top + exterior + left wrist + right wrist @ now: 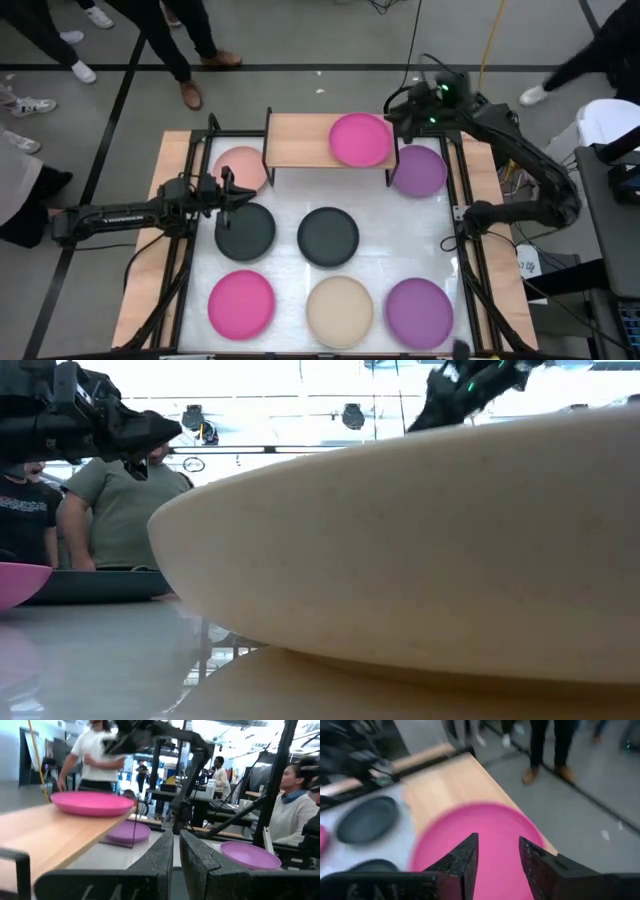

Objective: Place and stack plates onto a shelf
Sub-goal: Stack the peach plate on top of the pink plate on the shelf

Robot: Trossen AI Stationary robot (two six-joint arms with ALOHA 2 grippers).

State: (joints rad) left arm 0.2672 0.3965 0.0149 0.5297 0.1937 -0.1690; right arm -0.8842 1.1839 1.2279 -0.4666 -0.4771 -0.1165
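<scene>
1 magenta plate (361,139) is seen resting on the right half of the shelf (296,141), with the right gripper (498,851) held over its rim, fingers spread and empty. The left gripper (226,193), fingers nearly closed on nothing, is poised above a dark grey plate (245,229) near the pale pink plate (243,165).

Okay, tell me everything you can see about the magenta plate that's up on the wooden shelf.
The magenta plate is round, shallow and matte, like plastic, with a low raised rim. It lies flat and upright on the right half of the shelf, whose light-wood top takes its whole weight; nothing is stacked on it. The right gripper hovers just above its far-right edge, fingers open, not clearly touching it. A purple plate lies on the table just beside the shelf.
</scene>
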